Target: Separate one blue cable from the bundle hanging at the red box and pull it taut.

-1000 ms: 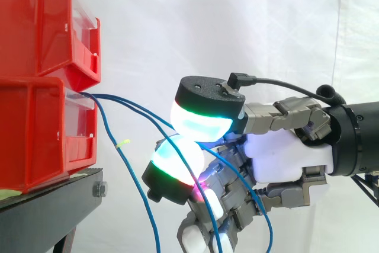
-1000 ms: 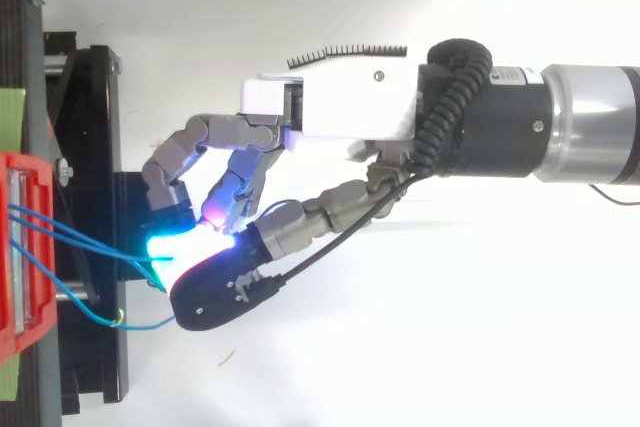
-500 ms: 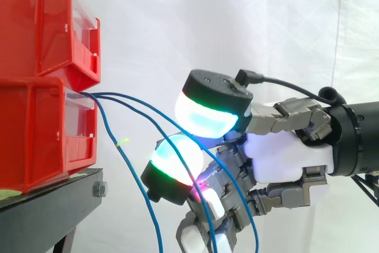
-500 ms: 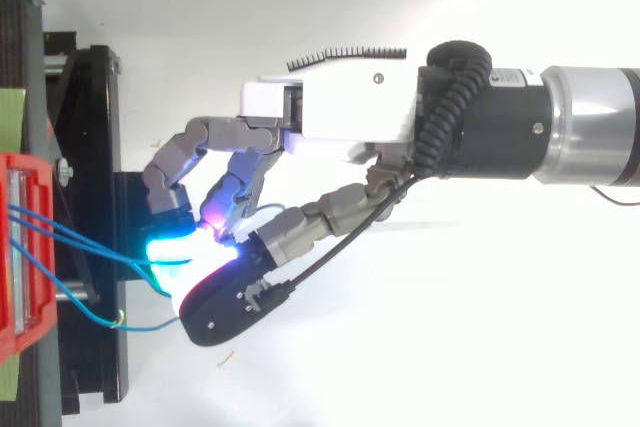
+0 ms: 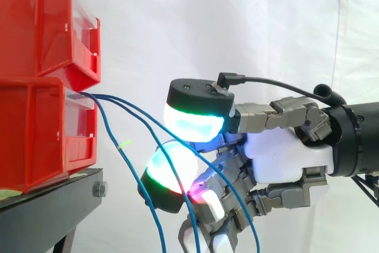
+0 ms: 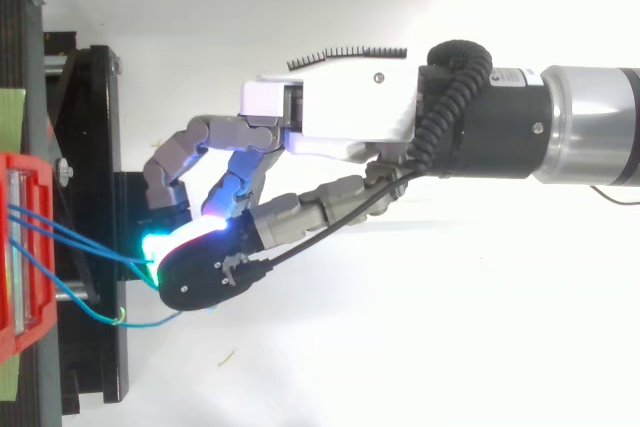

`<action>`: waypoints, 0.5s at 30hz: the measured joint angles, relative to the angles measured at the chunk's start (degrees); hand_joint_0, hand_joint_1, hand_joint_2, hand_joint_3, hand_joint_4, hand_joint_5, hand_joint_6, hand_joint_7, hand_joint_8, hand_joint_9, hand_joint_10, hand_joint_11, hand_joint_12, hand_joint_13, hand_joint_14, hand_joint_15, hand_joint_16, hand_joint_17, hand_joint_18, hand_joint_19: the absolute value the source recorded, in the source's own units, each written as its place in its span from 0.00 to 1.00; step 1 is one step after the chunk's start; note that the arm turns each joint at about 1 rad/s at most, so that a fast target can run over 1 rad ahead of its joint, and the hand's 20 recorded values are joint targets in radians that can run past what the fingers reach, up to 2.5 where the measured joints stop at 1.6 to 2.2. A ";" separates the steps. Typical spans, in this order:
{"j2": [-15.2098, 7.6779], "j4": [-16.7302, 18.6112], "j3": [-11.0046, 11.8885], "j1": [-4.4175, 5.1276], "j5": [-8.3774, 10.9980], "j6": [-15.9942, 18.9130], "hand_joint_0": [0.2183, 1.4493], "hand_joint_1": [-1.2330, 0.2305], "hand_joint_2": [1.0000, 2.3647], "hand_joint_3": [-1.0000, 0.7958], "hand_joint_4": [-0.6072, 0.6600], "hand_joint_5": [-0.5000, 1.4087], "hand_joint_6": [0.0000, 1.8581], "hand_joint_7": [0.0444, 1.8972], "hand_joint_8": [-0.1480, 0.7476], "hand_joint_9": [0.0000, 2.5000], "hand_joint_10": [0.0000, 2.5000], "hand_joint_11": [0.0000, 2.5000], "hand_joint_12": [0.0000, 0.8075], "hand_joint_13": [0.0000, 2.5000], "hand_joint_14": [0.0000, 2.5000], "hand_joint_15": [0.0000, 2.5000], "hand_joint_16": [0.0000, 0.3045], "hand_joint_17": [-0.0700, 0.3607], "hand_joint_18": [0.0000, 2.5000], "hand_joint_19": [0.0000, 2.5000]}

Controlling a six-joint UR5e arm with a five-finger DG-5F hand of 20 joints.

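Fingers [image 5: 192, 124] curled, one blue cable [image 5: 139, 109] hanging in front of the pads, not pinched. It slants up-left from hand [image 5: 284, 158] to red box [image 5: 41, 128]; tautening likely needs a rightward pull.

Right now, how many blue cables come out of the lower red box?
3. The first cable droops steeply beside the red box, carrying a yellow-green tie. The second cable and third cable slope down across the front of the hand. More may hide inside.
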 measured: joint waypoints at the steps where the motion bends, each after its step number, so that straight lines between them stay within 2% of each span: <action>1: 0.00 0.00 0.00 0.00 0.00 0.00 0.29 0.42 0.00 0.49 0.59 0.19 0.45 0.48 0.56 0.42 0.01 0.35 0.50 0.36 0.01 0.19 0.18 0.44 0.37 0.19; 5: 0.00 0.00 0.00 0.00 0.02 0.00 0.28 0.39 0.02 0.49 0.59 0.18 0.46 0.47 0.56 0.42 0.01 0.35 0.50 0.36 0.01 0.19 0.18 0.45 0.37 0.19; 15: 0.00 -0.01 0.00 0.00 0.02 0.00 0.30 0.34 0.00 0.51 0.55 0.17 0.48 0.47 0.54 0.40 0.01 0.36 0.47 0.35 0.01 0.19 0.16 0.42 0.36 0.20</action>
